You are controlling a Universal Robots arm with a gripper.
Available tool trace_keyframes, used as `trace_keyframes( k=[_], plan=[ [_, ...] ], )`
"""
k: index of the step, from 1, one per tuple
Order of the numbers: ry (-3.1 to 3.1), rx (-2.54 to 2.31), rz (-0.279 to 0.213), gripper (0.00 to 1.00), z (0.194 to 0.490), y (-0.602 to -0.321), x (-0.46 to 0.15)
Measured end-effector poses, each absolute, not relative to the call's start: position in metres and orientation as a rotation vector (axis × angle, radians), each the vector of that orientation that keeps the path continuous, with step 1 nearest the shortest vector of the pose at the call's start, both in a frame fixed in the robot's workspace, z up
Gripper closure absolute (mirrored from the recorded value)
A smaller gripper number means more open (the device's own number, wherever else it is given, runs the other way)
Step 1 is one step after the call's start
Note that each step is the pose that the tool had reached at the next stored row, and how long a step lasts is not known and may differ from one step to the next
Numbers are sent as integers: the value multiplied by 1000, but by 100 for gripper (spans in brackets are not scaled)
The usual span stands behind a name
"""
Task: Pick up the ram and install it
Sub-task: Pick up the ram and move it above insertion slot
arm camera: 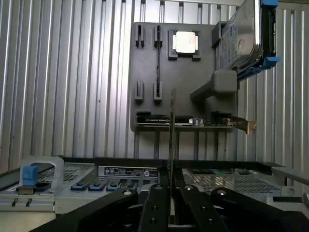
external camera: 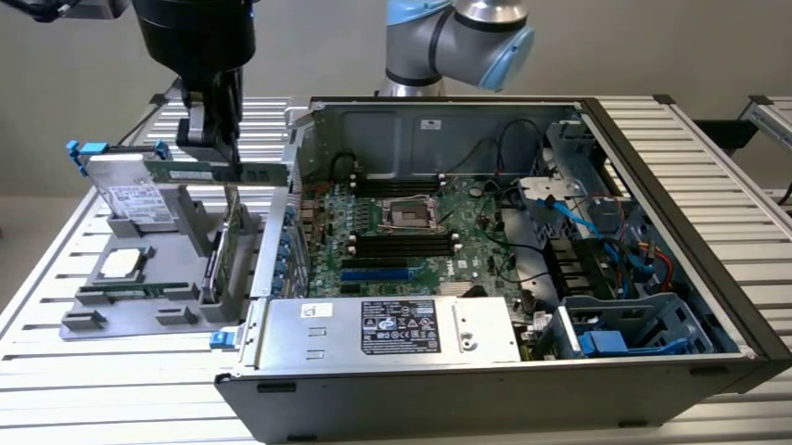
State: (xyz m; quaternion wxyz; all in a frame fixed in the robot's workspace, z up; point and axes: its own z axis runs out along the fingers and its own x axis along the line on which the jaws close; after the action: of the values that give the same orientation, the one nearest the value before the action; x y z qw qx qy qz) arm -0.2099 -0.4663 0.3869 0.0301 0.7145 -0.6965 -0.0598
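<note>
Hanging in the air just outside the computer case [external camera: 495, 399], the ram [external camera: 248, 173] is lying level and on edge, one end appearing close to the case's side wall. That end is what I am worrying about. To my eye, any swing toward the case at this height is risking a knock against the sheet-metal rim, and such a knock could be twisting the stick in the grip or chipping it. The hold is looking slim too: only a short stretch of a long board is being pinched, so the ram may be pivoting or sliding if it meets resistance. A crooked stick would be failing to line up with the black slots on the motherboard [external camera: 458, 213] inside the case.

The fingers [arm camera: 157, 205] of the gripper [external camera: 208, 148] are standing nearly closed, clamping the ram's two flat faces. In the wrist view the board is running straight out from between them as a thin edge.

Beneath the ram, beside the case, a grey holder tray [external camera: 87, 324] is resting on the counter [external camera: 74, 389], carrying a hard drive [external camera: 130, 197], a processor chip [external camera: 121, 264] and an upright green card [external camera: 226, 250]. A dropped ram would be landing among these.
</note>
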Motion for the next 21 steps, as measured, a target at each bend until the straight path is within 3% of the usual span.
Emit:
trace_keyframes(
  k=[21],
  plan=[
    [-2146,2201,-181,86,397,-461,-134]
  ],
)
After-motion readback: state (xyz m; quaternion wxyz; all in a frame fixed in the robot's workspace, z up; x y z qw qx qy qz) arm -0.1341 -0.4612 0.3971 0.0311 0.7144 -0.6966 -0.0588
